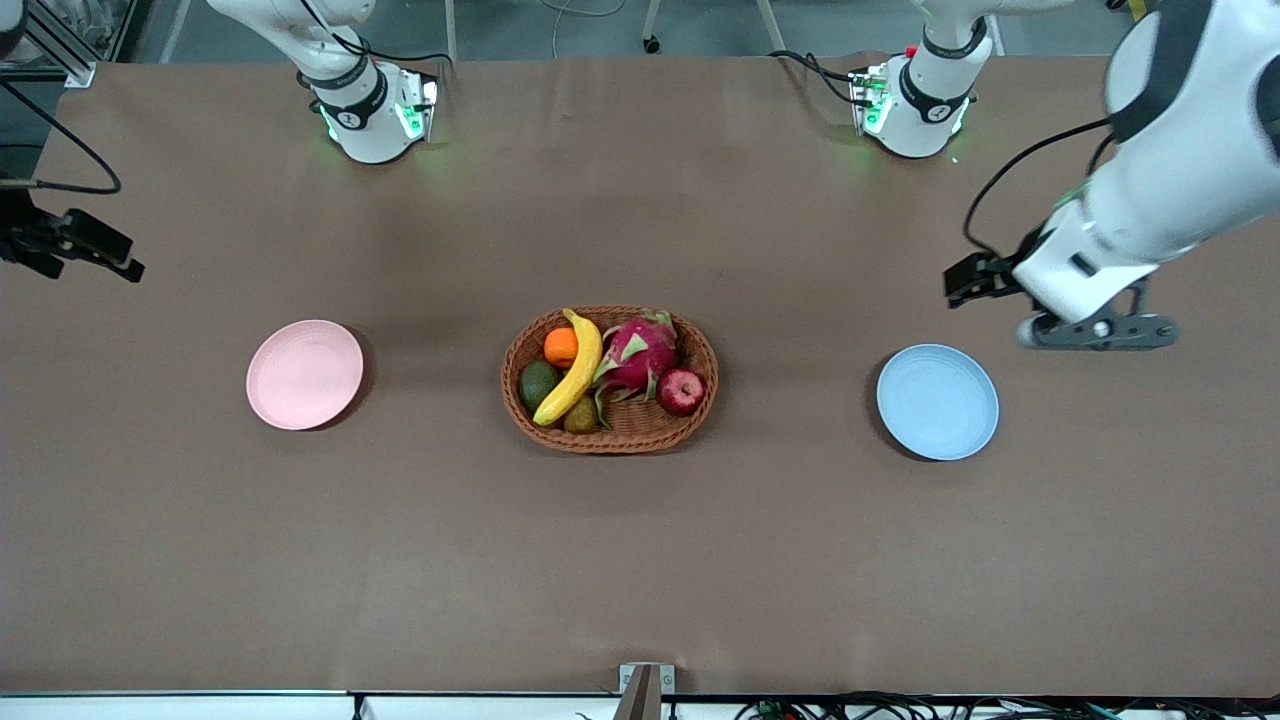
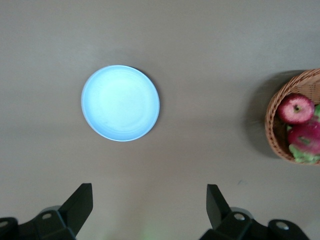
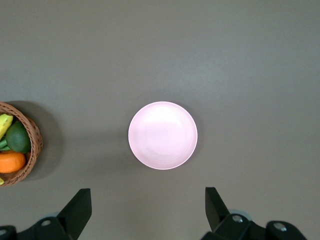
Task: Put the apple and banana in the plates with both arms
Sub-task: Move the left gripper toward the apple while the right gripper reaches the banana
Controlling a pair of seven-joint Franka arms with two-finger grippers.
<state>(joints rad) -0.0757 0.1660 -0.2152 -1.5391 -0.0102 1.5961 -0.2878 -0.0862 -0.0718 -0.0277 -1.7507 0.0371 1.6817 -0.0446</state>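
The apple (image 1: 681, 391) and the banana (image 1: 575, 370) lie in the wicker basket (image 1: 610, 440) at the table's middle. The apple also shows in the left wrist view (image 2: 296, 108), and a tip of the banana shows in the right wrist view (image 3: 4, 125). The blue plate (image 1: 937, 401) lies toward the left arm's end and the pink plate (image 1: 304, 374) toward the right arm's end; both are bare. My left gripper (image 2: 150, 188) is open and empty, high over the table beside the blue plate (image 2: 120, 103). My right gripper (image 3: 147, 192) is open and empty, high beside the pink plate (image 3: 162, 135).
The basket also holds a magenta dragon fruit (image 1: 640, 352), an orange (image 1: 561, 346), an avocado (image 1: 538, 384) and a small brownish fruit (image 1: 580, 418). The left arm's hand (image 1: 1095, 330) hangs near the blue plate. The right arm's hand (image 1: 70, 245) is at the table's end.
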